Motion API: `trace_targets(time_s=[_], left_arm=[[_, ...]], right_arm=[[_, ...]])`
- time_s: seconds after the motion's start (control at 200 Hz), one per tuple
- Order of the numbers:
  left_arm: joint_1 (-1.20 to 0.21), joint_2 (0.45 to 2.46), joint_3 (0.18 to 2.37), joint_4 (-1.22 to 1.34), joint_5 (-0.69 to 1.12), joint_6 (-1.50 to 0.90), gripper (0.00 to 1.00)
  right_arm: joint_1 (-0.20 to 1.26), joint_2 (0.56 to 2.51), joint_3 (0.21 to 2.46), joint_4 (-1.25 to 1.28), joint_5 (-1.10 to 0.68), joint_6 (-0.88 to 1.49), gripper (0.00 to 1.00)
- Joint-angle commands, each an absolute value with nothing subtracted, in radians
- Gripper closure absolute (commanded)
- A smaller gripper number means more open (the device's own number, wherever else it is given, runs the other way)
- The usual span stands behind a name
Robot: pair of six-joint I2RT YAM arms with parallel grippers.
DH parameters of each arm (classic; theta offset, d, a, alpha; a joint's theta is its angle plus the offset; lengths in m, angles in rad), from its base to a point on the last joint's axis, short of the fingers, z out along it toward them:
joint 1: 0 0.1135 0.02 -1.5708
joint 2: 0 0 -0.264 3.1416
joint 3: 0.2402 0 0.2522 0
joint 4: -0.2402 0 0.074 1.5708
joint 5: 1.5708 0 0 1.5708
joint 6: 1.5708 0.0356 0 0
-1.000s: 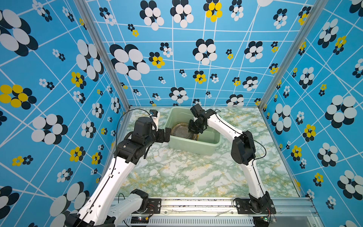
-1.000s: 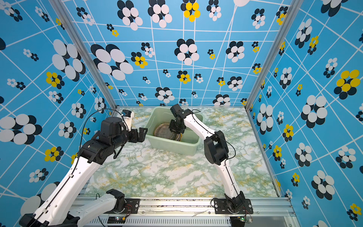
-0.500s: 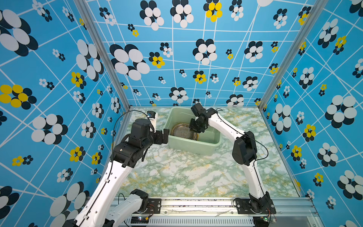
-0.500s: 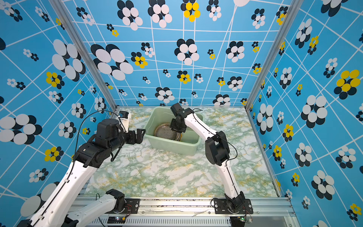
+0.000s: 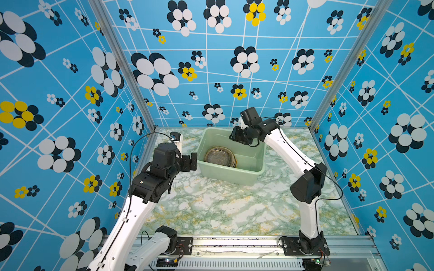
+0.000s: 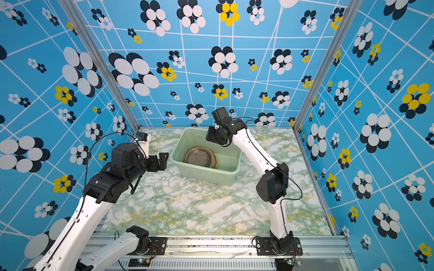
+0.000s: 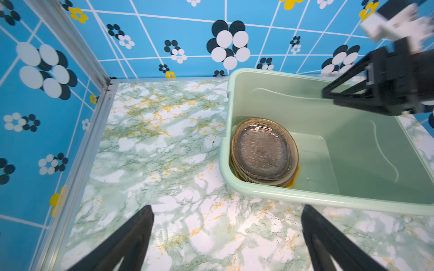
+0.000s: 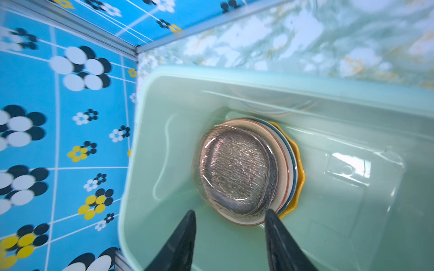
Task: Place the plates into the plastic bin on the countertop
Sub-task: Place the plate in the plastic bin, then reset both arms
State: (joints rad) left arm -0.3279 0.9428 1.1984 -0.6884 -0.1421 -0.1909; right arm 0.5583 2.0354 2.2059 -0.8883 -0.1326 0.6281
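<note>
A stack of plates (image 5: 220, 156) (image 6: 199, 156) lies in the left half of the pale green plastic bin (image 5: 227, 177) (image 6: 204, 176) at the back of the countertop (image 5: 223, 206). A clear ribbed glass plate (image 8: 234, 173) is on top, with cream, dark-rimmed and yellow scalloped rims showing under it. My right gripper (image 5: 232, 137) (image 8: 230, 211) hangs open and empty above the bin's far side, to the right of the stack (image 7: 261, 152). My left gripper (image 5: 193, 160) (image 7: 227, 206) stands wide open just left of the bin's rim (image 7: 305, 197), over bare marble.
Blue flowered walls close in the left, back and right sides, with aluminium posts (image 5: 122, 70) at the corners. The arm bases sit on a metal rail (image 5: 234, 244) along the front edge. The bin's right half (image 7: 352, 152) holds nothing.
My right gripper has opened and risen off the plate stack toward the bin's far side. The left arm has drawn back a little to the left, still open.
</note>
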Motion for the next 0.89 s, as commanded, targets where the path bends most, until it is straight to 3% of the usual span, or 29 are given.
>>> trace_targets(time_s=[0.0,0.215,0.325,0.425,0.49,0.645,0.79,0.89], left_arm=[[-0.257,0.920,1.176,-0.655,-0.222,-0.186,0.01],[0.042,0.884,0.970,-0.461,-0.173,-0.286,0.01],[0.129,0.892,0.817,-0.343,-0.185,-0.279,0.01],[0.164,0.917,0.689,-0.210,-0.161,-0.240,0.01],[0.170,0.953,0.639,-0.139,-0.156,-0.232,0.01],[0.175,1.079,0.572,0.057,-0.096,-0.196,0.01],[0.177,1.213,0.529,0.277,-0.052,-0.196,0.01],[0.177,1.309,0.512,0.410,-0.008,-0.198,0.01]], right_arm=[[0.499,1.887,2.221,-0.857,-0.111,0.480,0.46],[0.317,1.626,1.949,-0.772,-0.009,0.335,0.42],[0.224,1.435,1.652,-0.600,0.103,0.280,0.29],[0.157,1.263,1.311,-0.380,0.181,0.186,0.31],[0.125,1.188,1.157,-0.293,0.260,0.158,0.25],[-0.002,1.141,0.904,-0.201,0.324,0.151,0.23],[-0.021,1.132,0.598,0.195,0.340,0.098,0.22],[-0.023,1.212,0.528,0.339,0.309,0.120,0.23]])
